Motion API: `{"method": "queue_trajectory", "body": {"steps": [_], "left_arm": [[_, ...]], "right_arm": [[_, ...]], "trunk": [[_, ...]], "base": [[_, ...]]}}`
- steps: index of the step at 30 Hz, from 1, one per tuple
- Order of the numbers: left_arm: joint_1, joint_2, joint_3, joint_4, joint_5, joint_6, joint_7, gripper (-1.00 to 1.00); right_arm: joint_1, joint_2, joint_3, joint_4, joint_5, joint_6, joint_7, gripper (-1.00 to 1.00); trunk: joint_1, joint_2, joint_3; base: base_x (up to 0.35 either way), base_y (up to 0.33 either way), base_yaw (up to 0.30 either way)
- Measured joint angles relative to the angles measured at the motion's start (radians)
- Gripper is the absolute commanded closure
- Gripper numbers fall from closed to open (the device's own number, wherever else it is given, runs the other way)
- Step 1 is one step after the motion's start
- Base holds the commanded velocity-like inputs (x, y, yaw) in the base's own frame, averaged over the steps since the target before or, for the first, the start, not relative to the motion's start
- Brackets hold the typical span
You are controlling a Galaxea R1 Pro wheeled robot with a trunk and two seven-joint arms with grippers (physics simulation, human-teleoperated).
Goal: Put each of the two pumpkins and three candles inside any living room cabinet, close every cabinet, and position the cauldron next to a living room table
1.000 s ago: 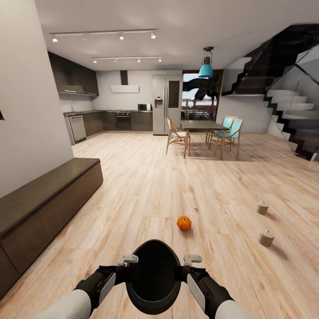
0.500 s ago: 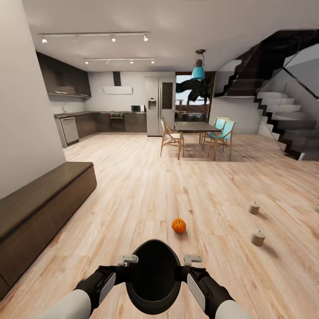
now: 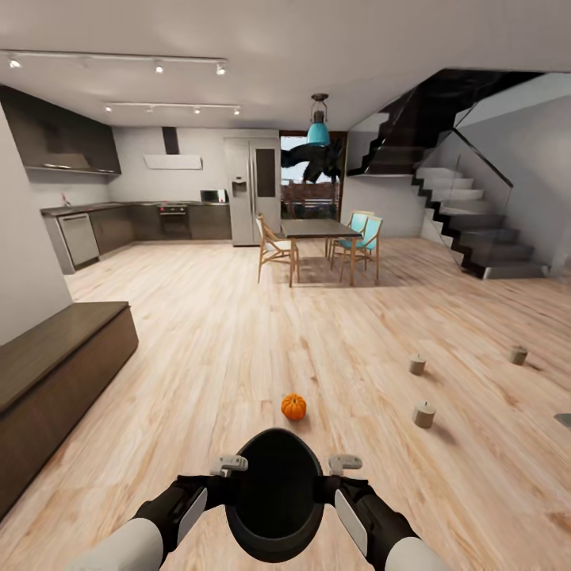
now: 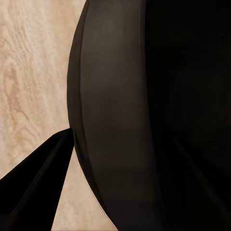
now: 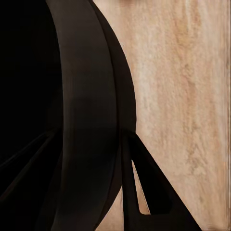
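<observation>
Cauldron (image 3: 274, 496): black — held between both grippers, left gripper (image 3: 228, 463) and right gripper (image 3: 346, 461), each pinching its rim.
Floor ahead: open — one pumpkin (image 3: 293, 407) near, three candles (image 3: 424, 414) to the right.
Cabinet (image 3: 55, 373): along left edge.

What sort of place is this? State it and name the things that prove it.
Likely an open-plan home, rendered in simulation: a dark-fronted kitchen with a steel refrigerator, a dark dining table with wooden chairs, and a black-and-white staircase, all on one pale wood plank floor.

On the pale wood floor (image 3: 238, 333), a pumpkin (image 3: 293, 407) lies at twelve o'clock, three candles (image 3: 424, 414) toward two, the cabinet (image 3: 55, 373) at nine.
</observation>
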Motion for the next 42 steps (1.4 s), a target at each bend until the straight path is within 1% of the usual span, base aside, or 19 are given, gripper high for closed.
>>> {"method": "queue_trajectory", "body": {"steps": [21,42], "left_arm": [[0.000,0.000,0.000,0.000,0.000,0.000,0.000,1.00],[0.000,0.000,0.000,0.000,-0.001,0.000,0.000,1.00]], "right_arm": [[0.000,0.000,0.000,0.000,0.000,0.000,0.000,1.00],[0.000,0.000,0.000,0.002,0.000,-0.001,0.001,1.00]], "trunk": [[-0.081,0.147,0.066],[-0.081,0.147,0.066]], "base": [[0.000,0.000,-0.274],[0.000,0.000,-0.274]]}}
